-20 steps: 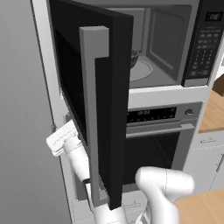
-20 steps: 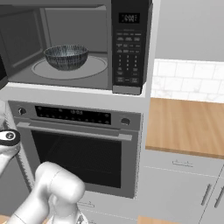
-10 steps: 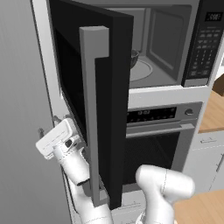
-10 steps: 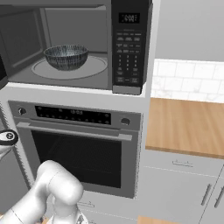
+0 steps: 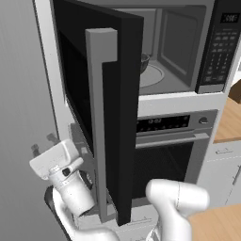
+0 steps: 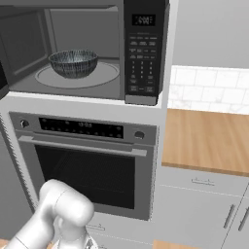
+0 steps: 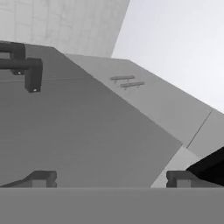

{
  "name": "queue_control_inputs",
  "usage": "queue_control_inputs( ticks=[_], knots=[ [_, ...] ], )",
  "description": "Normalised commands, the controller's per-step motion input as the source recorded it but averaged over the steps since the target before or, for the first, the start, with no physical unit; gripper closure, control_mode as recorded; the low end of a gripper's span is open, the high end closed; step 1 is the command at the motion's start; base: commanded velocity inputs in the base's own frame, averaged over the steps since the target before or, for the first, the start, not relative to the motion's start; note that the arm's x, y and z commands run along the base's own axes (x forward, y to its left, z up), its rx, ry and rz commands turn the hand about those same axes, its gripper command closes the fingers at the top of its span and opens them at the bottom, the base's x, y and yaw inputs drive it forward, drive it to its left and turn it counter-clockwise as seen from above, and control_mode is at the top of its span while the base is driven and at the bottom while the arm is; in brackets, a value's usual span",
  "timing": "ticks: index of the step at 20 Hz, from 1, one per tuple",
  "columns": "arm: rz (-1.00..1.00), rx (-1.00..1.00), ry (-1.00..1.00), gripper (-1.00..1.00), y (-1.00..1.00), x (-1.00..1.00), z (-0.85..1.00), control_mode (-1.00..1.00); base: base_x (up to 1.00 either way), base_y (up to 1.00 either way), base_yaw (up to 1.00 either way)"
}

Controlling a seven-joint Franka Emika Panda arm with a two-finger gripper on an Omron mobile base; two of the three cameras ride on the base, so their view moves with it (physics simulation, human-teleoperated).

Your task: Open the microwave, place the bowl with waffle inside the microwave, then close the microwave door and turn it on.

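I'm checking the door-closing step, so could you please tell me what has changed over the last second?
The gripper, open and empty, has dropped lower beside the outer face of the microwave door, on the side away from the microwave, and the arm has swung down with it. It took hold of nothing. The door stays wide open, and the bowl sits unmoved on the turntable.

- The door (image 5: 101, 108) hides most of the bowl (image 5: 144, 62) in the left base view.
- Keypad (image 6: 141, 58) markings are too small to read.
- Waffle can't be made out in the bowl.
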Motion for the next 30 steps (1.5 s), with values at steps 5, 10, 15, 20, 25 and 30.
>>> queue_control_inputs(
  ticks=[5,10,15,20,25,30],
  knots=[
    [0.04,0.13,-0.3,-1.0,-0.1,-0.39,0.0,-1.0,0.0,0.0,0.0],
    [0.06,0.19,-0.31,-1.0,-0.22,-0.36,0.0,-1.0,0.0,0.0,0.0],
    [0.04,0.27,-0.34,-1.0,-0.32,-0.41,0.04,-1.0,0.0,0.0,0.0],
    [0.02,0.31,-0.34,-1.0,-0.45,-0.36,0.12,-1.0,0.0,0.0,0.0],
    [0.0,0.32,-0.3,-1.0,-0.73,-0.08,0.15,-1.0,0.0,0.0,0.0],
    [0.0,0.29,-0.2,-1.0,-0.83,0.0,0.16,-1.0,0.0,0.0,0.0]
  ],
)
